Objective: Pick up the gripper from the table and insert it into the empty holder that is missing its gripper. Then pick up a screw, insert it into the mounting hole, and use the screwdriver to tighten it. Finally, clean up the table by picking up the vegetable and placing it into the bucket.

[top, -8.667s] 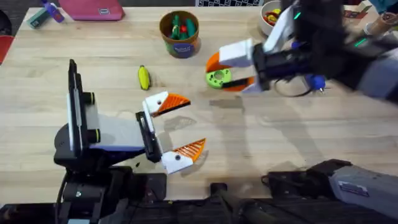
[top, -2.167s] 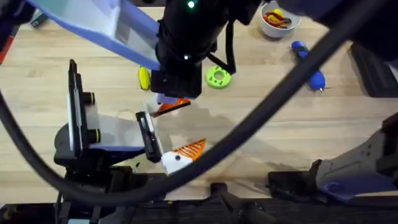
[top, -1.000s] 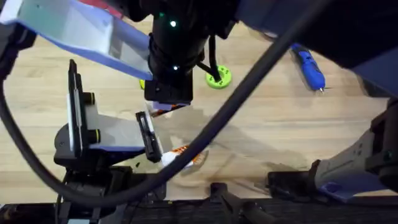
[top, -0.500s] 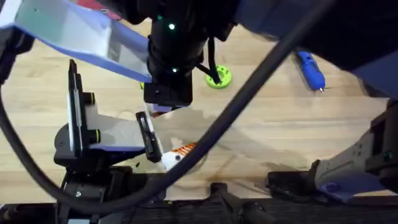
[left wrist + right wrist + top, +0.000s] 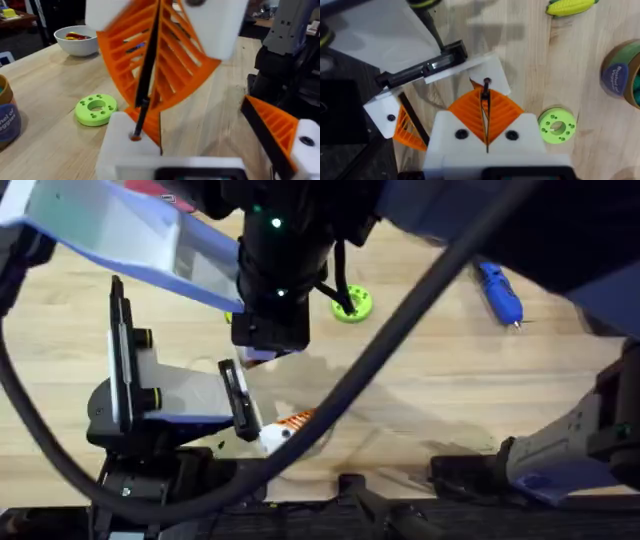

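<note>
Holder beneath closed right gripper, left gripper spread, over pale wooden table.

Table matt light wood; green disc smooth plastic.

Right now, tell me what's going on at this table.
The right arm reaches across the middle, and the right gripper is pinched on a thin dark pin, apparently the screw. Its tip is set against the white holder on the left gripper, which sits open near the table. The screwdriver lies unused on the table. The vegetable lies on the wood, not in the bucket.
</note>
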Motion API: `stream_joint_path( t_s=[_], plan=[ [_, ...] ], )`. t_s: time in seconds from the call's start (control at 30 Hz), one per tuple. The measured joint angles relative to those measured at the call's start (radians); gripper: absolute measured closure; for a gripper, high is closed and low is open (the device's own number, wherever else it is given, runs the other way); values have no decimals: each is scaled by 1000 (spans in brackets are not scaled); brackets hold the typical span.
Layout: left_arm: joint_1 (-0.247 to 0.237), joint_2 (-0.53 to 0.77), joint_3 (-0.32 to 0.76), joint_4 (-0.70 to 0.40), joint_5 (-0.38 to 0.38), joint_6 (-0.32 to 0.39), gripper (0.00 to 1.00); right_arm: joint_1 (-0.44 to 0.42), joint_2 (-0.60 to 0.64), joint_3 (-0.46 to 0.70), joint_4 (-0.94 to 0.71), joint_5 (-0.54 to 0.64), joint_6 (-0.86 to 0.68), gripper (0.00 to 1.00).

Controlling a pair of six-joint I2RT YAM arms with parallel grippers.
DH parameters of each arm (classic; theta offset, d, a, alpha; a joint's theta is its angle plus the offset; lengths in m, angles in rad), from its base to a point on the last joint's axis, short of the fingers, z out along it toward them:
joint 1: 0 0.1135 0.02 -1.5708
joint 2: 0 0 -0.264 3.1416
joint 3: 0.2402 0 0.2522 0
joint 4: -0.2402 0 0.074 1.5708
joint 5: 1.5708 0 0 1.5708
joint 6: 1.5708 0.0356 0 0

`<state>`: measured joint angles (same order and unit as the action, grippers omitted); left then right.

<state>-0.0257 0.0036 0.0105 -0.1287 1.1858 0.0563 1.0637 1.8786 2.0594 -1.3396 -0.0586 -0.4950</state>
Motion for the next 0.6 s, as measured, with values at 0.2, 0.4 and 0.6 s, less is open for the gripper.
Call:
stream_joint_path(
  t_s=[0.2,0.4,0.6],
  plan=[
    [0,0,0,0,0,0,15,0,0,0,-4,1,0,996],
    [0,0,0,0,0,0,15,0,3,0,-6,1,0,996],
    [0,0,0,0,0,0,15,0,17,-1,-4,1,0,996]
  ],
)
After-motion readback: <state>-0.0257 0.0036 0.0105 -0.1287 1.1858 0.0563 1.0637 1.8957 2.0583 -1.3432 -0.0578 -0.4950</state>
